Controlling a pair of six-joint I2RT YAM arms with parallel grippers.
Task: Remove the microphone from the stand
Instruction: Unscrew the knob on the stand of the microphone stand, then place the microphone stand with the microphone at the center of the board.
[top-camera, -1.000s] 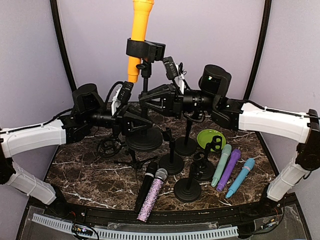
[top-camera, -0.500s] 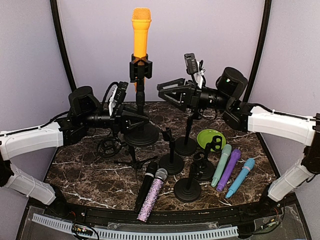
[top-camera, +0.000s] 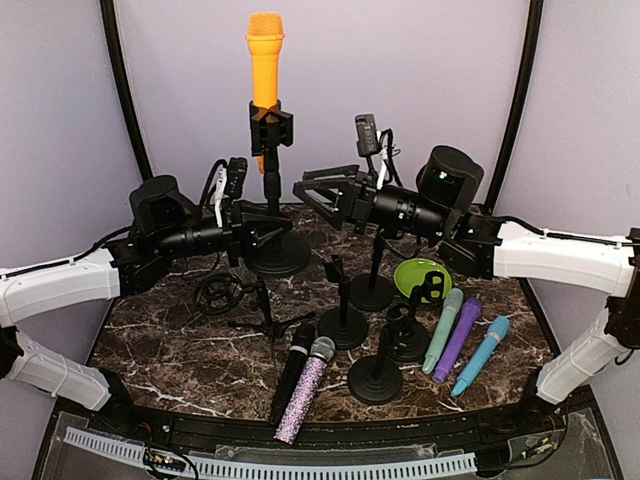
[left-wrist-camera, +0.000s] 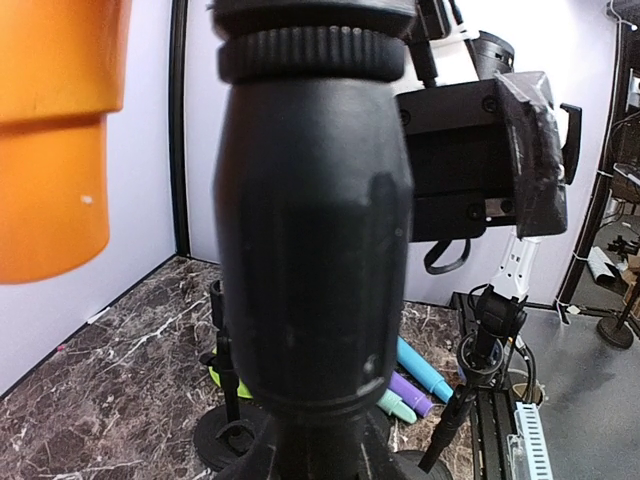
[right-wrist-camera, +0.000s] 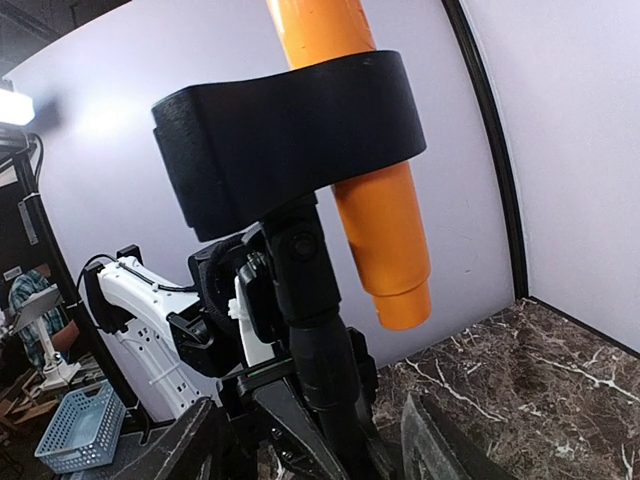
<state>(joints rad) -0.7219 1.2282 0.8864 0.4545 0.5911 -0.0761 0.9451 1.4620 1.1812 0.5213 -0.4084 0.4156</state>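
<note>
Orange plastic microphone (top-camera: 264, 60) sits in the upper middle of the top view, upright, head topmost, seated in the black clip (top-camera: 270, 128) at the head of the black round-based stand (top-camera: 276, 195). Not off yet! Against half a second ago, microphone and stand together have slid left and a touch toward the back wall. A full second ago the microphone rode so high that the top edge cut off its head; now all of it shows.

Left gripper (top-camera: 262, 232) comes in from the left, low on the stand's pole just above the round base, closed on that pole. Its wrist view is filled by the pole, with the microphone's orange tail at upper left and its own fingertips just showing at the bottom edge.

Right gripper (top-camera: 312, 186) has its jaws wide apart with nothing in them. It sits just right of the pole, below the clip, further left and lower than in the last frame. In its wrist view the two fingers (right-wrist-camera: 440, 445) spread along the bottom edge, the pole between them but farther off, the clip and orange body above.

At lower right on the dark marble tabletop (top-camera: 170, 340), the lime green bowl (top-camera: 420, 270), teal microphone (top-camera: 443, 330), purple microphone (top-camera: 458, 338) and blue microphone (top-camera: 482, 355) lie where they were, beside several small black stands (top-camera: 375, 378).
</note>
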